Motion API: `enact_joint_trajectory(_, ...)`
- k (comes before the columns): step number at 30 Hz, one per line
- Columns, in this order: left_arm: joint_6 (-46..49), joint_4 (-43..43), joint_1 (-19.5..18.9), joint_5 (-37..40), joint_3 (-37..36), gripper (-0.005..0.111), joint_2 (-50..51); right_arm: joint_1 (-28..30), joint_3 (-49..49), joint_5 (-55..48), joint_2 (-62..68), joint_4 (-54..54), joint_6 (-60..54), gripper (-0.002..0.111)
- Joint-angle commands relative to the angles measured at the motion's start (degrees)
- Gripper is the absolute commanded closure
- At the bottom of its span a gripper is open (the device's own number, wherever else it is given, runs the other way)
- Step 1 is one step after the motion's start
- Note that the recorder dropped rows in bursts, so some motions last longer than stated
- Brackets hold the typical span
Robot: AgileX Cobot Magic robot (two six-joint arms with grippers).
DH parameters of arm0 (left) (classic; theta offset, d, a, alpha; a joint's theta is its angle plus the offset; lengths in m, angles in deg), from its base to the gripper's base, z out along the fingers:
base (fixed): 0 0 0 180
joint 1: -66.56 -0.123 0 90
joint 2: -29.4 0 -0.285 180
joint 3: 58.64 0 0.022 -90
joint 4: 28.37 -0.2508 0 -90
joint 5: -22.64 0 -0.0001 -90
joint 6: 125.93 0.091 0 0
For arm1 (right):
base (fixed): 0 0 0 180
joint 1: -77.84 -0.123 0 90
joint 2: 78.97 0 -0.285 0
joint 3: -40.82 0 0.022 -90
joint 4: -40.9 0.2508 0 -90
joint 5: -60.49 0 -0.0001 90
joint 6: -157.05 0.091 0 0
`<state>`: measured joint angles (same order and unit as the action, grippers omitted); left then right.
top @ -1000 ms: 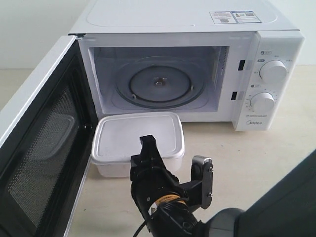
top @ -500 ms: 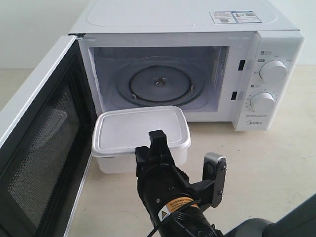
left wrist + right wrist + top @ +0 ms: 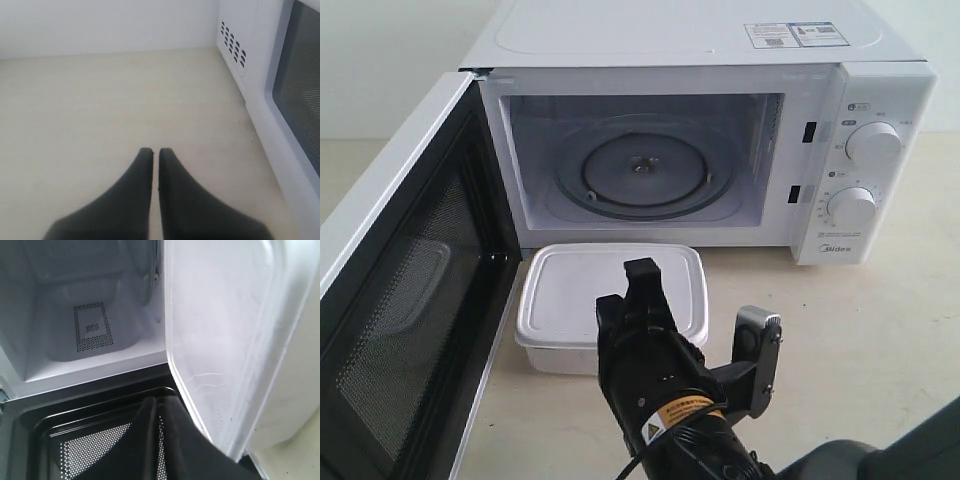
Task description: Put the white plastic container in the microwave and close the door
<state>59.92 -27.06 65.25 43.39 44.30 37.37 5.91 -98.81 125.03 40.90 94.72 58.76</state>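
Note:
The white plastic container (image 3: 575, 290) lies lid up on the table, just in front of the microwave (image 3: 670, 40). The door (image 3: 410, 300) stands wide open to the left, black inner face showing, and the glass turntable (image 3: 642, 170) is bare. My right gripper (image 3: 642, 268) reaches over the container's near right part, turned on its side and shut. In the right wrist view its tips (image 3: 159, 401) sit beside the lid (image 3: 220, 330), with door mesh (image 3: 75, 450) showing through the thin gap. My left gripper (image 3: 151, 151) is shut over bare table beside the door's outer face (image 3: 300, 90); the exterior view does not show it.
Two round knobs (image 3: 873, 143) (image 3: 850, 206) sit on the microwave's right panel. Bare table (image 3: 880, 330) spreads to the right of the container. The open door walls off the left side. A wall (image 3: 100, 25) stands behind the table.
The container rose and tipped toward the oven half a second ago, then came back down; it now lies slightly nearer and further right. My right gripper shifted right.

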Motion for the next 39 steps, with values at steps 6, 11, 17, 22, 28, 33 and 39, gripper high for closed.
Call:
enact_joint_trajectory(6, 0.2, 0.4, 0.3, -0.1, -0.2, 0.102, -0.2, -0.6, 0.2, -8.0, -0.6, -3.3, 2.4, 0.083)
enact_joint_trajectory(11, 0.2, 0.4, 0.3, -0.1, -0.2, 0.102, -0.2, -1.2, 0.2, -9.7, -0.6, -2.2, 2.8, 0.059)
enact_joint_trajectory(17, 0.2, 0.4, 0.3, -0.1, -0.2, 0.102, -0.2, -1.0, 0.2, -9.5, -0.6, 2.9, 2.0, 0.071)
enact_joint_trajectory(22, 0.2, 0.4, 0.3, -0.1, -0.2, 0.102, -0.2, 1.3, 0.2, -10.2, -0.5, 2.7, 0.3, 0.063)
enact_joint_trajectory(28, 0.2, 0.4, 0.3, -0.1, -0.2, 0.102, -0.2, 2.9, 0.2, -13.8, -0.5, 3.0, 0.8, 0.061)
enact_joint_trajectory(33, 0.2, 0.4, 0.3, -0.1, -0.2, 0.102, -0.2, 3.5, 0.1, -14.1, -0.5, 3.1, 0.8, 0.061)
enact_joint_trajectory(39, 0.2, 0.4, 0.3, -0.1, -0.2, 0.102, -0.2, 4.0, -2.2, -17.4, -0.5, 2.4, 1.3, 0.061)
